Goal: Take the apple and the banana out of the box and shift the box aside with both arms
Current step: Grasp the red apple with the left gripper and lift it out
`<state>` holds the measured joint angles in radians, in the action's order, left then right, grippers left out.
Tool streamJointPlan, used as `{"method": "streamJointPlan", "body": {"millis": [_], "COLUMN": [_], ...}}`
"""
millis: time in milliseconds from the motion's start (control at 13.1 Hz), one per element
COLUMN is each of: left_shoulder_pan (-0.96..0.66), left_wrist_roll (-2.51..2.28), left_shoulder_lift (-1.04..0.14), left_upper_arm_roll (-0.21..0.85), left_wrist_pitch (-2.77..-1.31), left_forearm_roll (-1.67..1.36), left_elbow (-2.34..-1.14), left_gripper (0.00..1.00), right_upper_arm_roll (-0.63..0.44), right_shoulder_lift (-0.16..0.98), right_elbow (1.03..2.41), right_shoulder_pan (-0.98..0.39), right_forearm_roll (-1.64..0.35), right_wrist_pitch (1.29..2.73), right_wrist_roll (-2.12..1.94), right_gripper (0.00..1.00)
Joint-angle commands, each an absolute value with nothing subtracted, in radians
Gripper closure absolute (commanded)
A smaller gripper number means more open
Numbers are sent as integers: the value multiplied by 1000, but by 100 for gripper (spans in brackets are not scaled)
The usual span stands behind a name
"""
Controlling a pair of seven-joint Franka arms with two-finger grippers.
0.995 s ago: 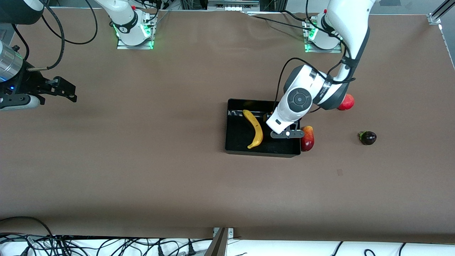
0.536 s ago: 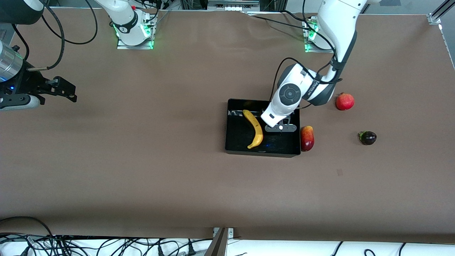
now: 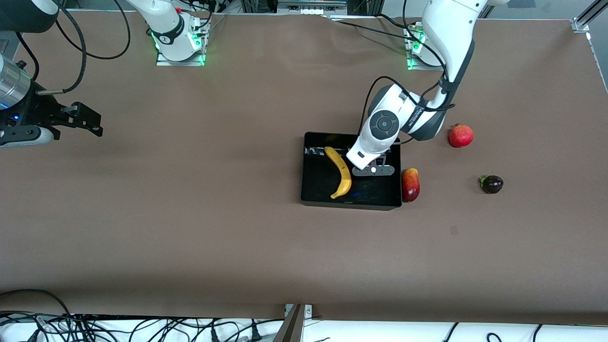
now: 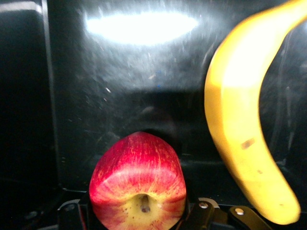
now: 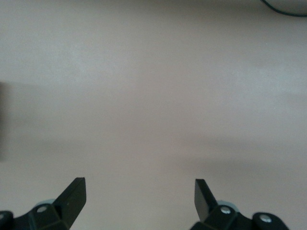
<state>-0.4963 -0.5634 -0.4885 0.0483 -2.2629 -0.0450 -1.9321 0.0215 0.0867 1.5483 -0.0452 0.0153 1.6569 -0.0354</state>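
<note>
The black box (image 3: 350, 205) lies mid-table toward the left arm's end. The yellow banana (image 3: 343, 173) lies in it. My left gripper (image 3: 373, 170) is over the box beside the banana. In the front view the wrist hides what it holds. In the left wrist view the gripper (image 4: 139, 213) is shut on the red apple (image 4: 138, 172), whose yellowish stem end faces the camera, just above the box floor (image 4: 120, 96) next to the banana (image 4: 240, 124). My right gripper (image 3: 83, 119) waits open over bare table at the right arm's end, its jaws wide apart (image 5: 140, 191).
A red-and-yellow oblong fruit (image 3: 410, 185) lies against the box's outer wall toward the left arm's end. A round red fruit (image 3: 460, 136) and a small dark purple fruit (image 3: 491, 184) lie further toward that end. Cables hang at the table's edges.
My left gripper has moved lower over the box's inside, beside the banana. The right arm has not moved.
</note>
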Motion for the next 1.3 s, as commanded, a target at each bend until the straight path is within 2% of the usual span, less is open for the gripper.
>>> {"method": "streamJointPlan", "body": {"millis": [0,153,306,536,689,919,1072,1225], "left_shoulder_pan": [-448,-376,-296,-224,-187,-147,-115,-109], "left_wrist_roll": [-555,-496,-358,-250,-184,-85,-48,-34], "left_shoulder_lift": [-397,-361,-313,-235,-212,-189,-205,-235], "left_upper_arm_roll": [43,44,46,46,52,52,52,54], "left_wrist_pitch": [-2026,-1867,-1784,-1779,-1897,-2168,-2279,-2351], "left_forearm_roll": [-41,-41,-41,-23,31,32,32,32], "left_elbow": [-1827,-1766,-1779,-1920,-2049,-2250,-2316,-2348], "left_gripper": [84,84,84,84,86,86,88,85], "right_upper_arm_roll": [26,26,26,26,26,26,26,26], "right_shoulder_lift": [89,89,89,89,89,89,90,89], "right_elbow": [1536,1536,1536,1536,1536,1536,1536,1536], "right_shoulder_pan": [-41,-41,-41,-41,-41,-41,-41,-41], "right_forearm_roll": [14,14,14,14,14,14,14,14], "right_wrist_pitch": [1641,1641,1641,1640,1640,1640,1640,1640], "right_wrist_roll": [-25,-25,-25,-25,-25,-25,-25,-25], "right_gripper": [0,0,0,0,0,0,0,0]}}
